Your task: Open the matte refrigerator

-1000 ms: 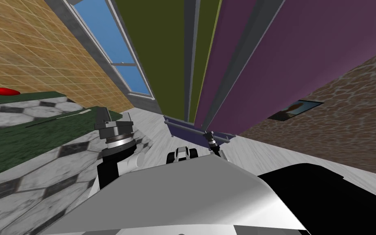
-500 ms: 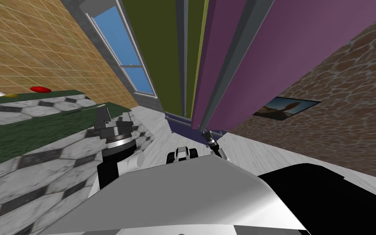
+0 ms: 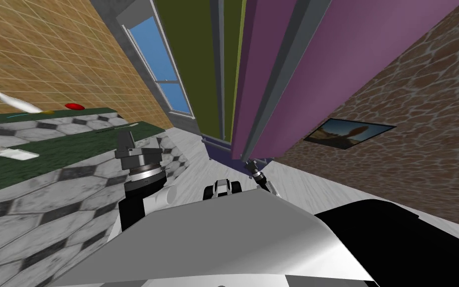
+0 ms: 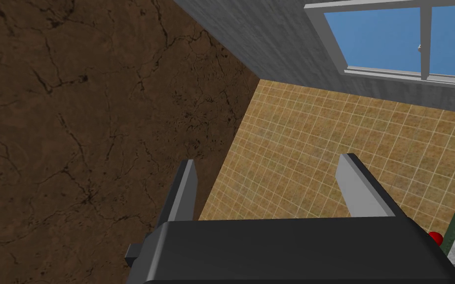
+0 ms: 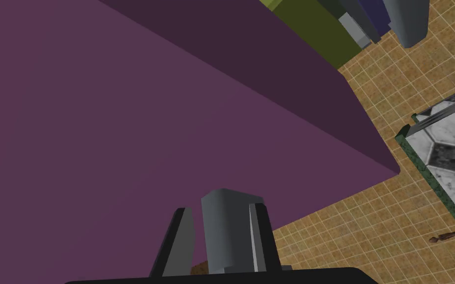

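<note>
Fridge [image 3: 323, 74], purple-doored, stands straight ahead between the window [image 3: 159, 60] and the stone wall [image 3: 422, 124]. Right gripper [image 5: 220, 207] has its fingers clamped on the door's grey handle [image 5: 224, 231]. Left gripper [image 4: 267, 159] is raised over the counter [image 3: 49, 149], fingers spread, holding nothing.

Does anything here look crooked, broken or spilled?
Only the purple door stands out: it is swung out from the olive-green body rather than lying flush with it. That looks deliberate, since the right gripper is shut on the door's grey handle. Nothing looks spilled or broken.
</note>
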Controlling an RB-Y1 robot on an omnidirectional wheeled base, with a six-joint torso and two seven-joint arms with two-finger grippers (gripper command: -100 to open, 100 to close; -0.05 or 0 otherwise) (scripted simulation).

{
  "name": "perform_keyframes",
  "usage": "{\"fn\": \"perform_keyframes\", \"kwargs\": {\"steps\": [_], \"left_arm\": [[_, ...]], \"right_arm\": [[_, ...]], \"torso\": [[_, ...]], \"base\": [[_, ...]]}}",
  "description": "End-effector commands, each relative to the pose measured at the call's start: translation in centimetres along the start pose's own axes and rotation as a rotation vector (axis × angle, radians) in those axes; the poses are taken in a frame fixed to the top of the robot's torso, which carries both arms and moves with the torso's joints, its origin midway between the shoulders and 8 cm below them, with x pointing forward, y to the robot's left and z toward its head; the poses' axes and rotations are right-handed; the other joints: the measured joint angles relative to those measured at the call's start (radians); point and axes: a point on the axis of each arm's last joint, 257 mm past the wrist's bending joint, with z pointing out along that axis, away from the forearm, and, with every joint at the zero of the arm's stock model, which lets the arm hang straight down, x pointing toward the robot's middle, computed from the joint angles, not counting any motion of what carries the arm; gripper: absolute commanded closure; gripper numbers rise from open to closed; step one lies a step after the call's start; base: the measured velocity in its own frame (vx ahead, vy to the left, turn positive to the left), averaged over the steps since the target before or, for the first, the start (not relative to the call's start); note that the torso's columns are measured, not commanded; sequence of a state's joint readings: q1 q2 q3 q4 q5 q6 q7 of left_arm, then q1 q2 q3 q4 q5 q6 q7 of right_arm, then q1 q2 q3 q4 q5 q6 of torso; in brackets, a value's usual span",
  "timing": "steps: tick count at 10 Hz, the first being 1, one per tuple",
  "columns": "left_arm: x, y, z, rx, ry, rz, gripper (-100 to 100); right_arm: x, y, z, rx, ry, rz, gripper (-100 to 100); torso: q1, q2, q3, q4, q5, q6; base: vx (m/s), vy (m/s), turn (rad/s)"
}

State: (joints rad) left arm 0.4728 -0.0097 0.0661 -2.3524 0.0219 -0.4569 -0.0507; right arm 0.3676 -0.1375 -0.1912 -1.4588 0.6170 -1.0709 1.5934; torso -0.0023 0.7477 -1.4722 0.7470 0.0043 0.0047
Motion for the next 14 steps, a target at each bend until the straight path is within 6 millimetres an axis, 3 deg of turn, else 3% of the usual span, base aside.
{"fn": "perform_keyframes", "kwargs": {"steps": [1,5,6,7,11,14], "left_arm": [[0.0,0.0,0.0,0.0,0.0,0.0,0],[0.0,0.0,0.0,0.0,0.0,0.0,0],[0.0,0.0,0.0,0.0,0.0,0.0,0],[0.0,0.0,0.0,0.0,0.0,0.0,0],[0.0,0.0,0.0,0.0,0.0,0.0,0],[0.0,0.0,0.0,0.0,0.0,0.0,0]], "right_arm": [[-1.7,0.2,0.7,-0.028,-0.074,0.016,100],[-4.0,1.6,0.9,-0.096,-0.164,0.054,100],[-3.3,2.1,0.5,-0.099,-0.136,0.054,100],[-4.6,3.2,0.0,-0.141,-0.18,0.077,100],[-7.1,4.6,-0.5,-0.207,-0.268,0.114,100],[-8.9,5.5,-1.2,-0.258,-0.332,0.145,100]], "torso": [[0.001,0.0,0.0,0.0,0.0,0.0],[-0.001,-0.004,-0.003,-0.002,-0.001,0.0],[0.001,-0.005,-0.003,-0.002,-0.001,-0.001],[0.006,-0.011,-0.006,-0.003,0.0,-0.002],[-0.006,-0.003,-0.002,-0.002,-0.003,0.001],[0.0,-0.01,-0.006,-0.004,-0.002,-0.002]], "base": [[-0.181,-0.181,0.114],[-0.171,-0.187,0.107],[-0.088,-0.06,0.029],[-0.085,-0.137,0.128],[-0.129,-0.224,0.135],[-0.107,-0.172,0.098]]}}
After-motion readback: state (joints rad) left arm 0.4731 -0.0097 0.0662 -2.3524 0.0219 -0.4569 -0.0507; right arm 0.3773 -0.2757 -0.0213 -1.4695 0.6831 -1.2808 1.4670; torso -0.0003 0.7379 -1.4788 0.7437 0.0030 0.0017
